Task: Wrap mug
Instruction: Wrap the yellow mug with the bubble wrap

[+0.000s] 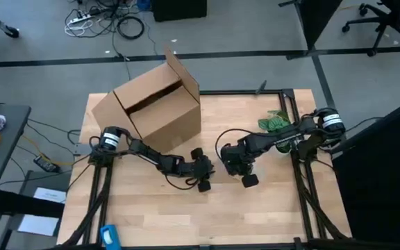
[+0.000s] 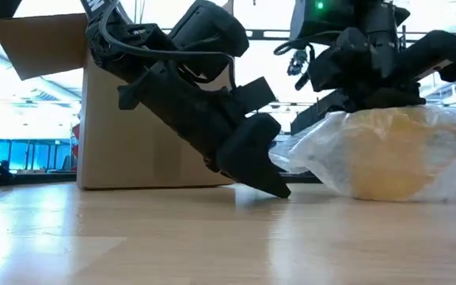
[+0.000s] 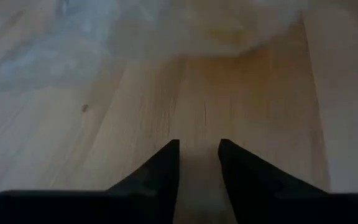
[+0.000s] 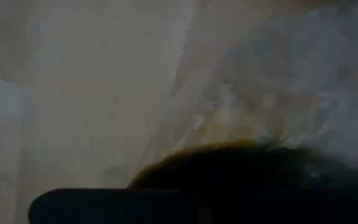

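Two grippers mid-table: left gripper (image 2: 279, 190) tip down, jaws slightly parted, empty, beside the plastic-wrapped mug (image 2: 394, 162); right gripper (image 1: 245, 169) atop it, jaw state indeterminate.

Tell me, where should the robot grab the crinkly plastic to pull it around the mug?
Probably the loose plastic sheet edge trailing toward the left gripper, taken low from that side. It lies thin near the table there, while the mug bulges under the right gripper.
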### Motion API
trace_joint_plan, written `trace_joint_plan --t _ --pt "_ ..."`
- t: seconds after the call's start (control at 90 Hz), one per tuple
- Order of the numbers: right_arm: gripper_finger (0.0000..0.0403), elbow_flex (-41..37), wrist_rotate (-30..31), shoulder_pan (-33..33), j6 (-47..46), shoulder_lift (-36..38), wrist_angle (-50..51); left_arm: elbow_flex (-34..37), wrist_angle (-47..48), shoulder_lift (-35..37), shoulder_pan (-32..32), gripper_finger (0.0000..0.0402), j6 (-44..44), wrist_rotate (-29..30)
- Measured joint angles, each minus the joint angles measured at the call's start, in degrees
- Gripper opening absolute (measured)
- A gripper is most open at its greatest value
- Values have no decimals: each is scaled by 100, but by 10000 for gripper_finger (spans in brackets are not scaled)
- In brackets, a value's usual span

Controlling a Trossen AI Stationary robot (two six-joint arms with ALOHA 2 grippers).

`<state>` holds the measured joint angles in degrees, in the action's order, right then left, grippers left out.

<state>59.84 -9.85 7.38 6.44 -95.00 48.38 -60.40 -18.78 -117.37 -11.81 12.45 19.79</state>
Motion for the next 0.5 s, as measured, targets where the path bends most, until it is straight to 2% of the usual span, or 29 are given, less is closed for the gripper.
trace_joint_plan --t 0.244,0.378,0.5 --pt "0 428 146 0 -203 1041 924 18 351 225 -4 101 -17 -16" --pt "0 442 904 13 -520 1553 1086 11 314 237 -2 101 -17 -2" --pt "0 304 1560 13 -757 1610 1104 9 289 238 -2 101 -17 8"
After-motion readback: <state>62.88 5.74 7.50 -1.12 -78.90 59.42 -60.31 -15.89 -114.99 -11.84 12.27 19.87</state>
